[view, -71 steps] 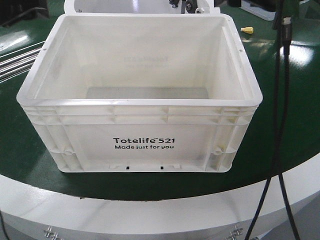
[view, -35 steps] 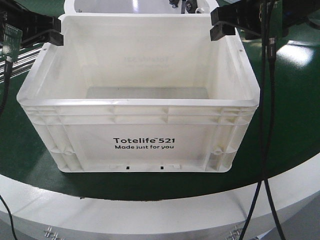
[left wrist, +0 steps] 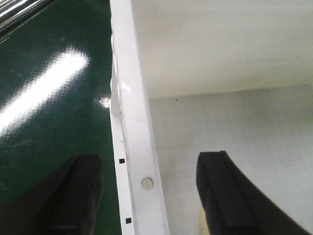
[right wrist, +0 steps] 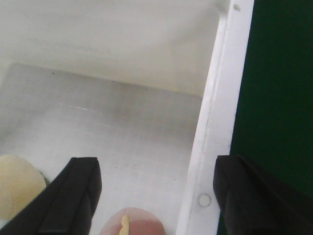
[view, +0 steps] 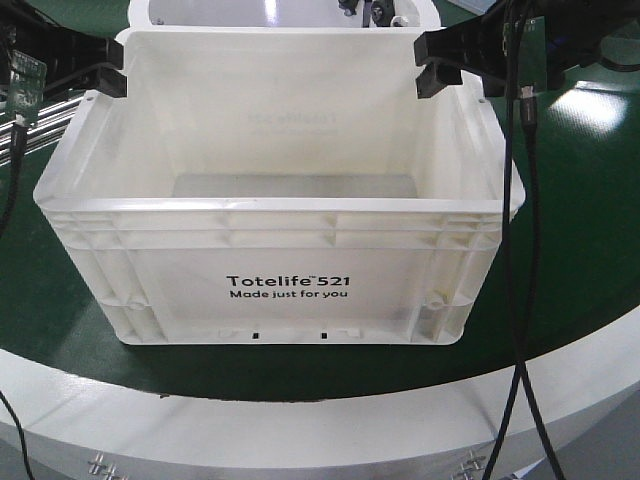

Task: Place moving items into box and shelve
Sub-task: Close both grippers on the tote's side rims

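Box (view: 290,262): large white plastic crate with a ribbed rim and black print "Totelife 521 Made just for you" on the near wall. It stands upright and open-topped in the middle of the tabletop (view: 585,240), a glossy green round surface with a white edge. Its long axis runs left to right across the front view, with a short end wall at either side. Left gripper (view: 112,68): at the far part of the left end wall, jaws wide open and holding nothing. One jaw is outside over the green and the other inside over the floor; the rim lies between them, nearer the outer jaw and clear of both. Right gripper (view: 432,64): mirrored on the right end wall, jaws equally wide and empty, rim between them and hard by the outer jaw; contact cannot be told. Each arm is nearer its own end. Each wall runs lengthwise through the gap, so closing the jaws would pinch it crosswise, which seems to be what a two-armed lift calls for. Contents: the grey floor is largely bare. The right wrist view shows a pale yellow rounded item (right wrist: 17,188) and a pinkish rounded item (right wrist: 134,227) on the floor, cut off by the frame, kind not identifiable. Surroundings: a second white container (view: 200,12) just behind the box; black cables (view: 520,330) hanging past its right corner; bright metal rails (left wrist: 14,9) on the tabletop at left.
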Motion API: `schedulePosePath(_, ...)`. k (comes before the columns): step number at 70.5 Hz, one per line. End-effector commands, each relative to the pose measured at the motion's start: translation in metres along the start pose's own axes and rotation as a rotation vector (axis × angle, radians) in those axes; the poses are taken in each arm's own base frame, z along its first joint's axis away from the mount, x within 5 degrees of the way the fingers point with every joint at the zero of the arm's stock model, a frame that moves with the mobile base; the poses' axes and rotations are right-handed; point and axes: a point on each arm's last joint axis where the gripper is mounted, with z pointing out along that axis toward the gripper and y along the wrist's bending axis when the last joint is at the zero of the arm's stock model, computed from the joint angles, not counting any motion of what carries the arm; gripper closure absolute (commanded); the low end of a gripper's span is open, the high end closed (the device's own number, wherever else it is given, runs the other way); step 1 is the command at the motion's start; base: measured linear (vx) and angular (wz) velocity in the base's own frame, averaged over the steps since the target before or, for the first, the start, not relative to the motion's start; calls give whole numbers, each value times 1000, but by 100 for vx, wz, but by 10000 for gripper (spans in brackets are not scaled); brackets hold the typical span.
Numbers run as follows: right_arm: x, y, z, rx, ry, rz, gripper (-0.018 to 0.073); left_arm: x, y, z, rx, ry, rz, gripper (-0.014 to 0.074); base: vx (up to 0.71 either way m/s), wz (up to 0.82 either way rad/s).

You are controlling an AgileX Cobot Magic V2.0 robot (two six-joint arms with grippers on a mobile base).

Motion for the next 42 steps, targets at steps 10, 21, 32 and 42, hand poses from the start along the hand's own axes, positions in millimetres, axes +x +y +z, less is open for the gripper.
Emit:
schedulePosePath(10, -5, -5, -8, 47, -30, 13, 67, -11, -6, -22, 27, -103, -1, 83, 0, 0)
schedulePosePath(21, -4, -7, -8, 68, -23, 16, 69, -11, -6, -22, 26, -104, 0, 83, 0, 0)
schedulePosePath(32, -4, -7, -8, 67, -21, 17, 69, -11, -6, -22, 26, -108, -1, 83, 0, 0)
schedulePosePath(42, -2, -7, -3, 63, 13, 23, 69, -11, -6, -22, 26, -107, -1, 83, 0, 0)
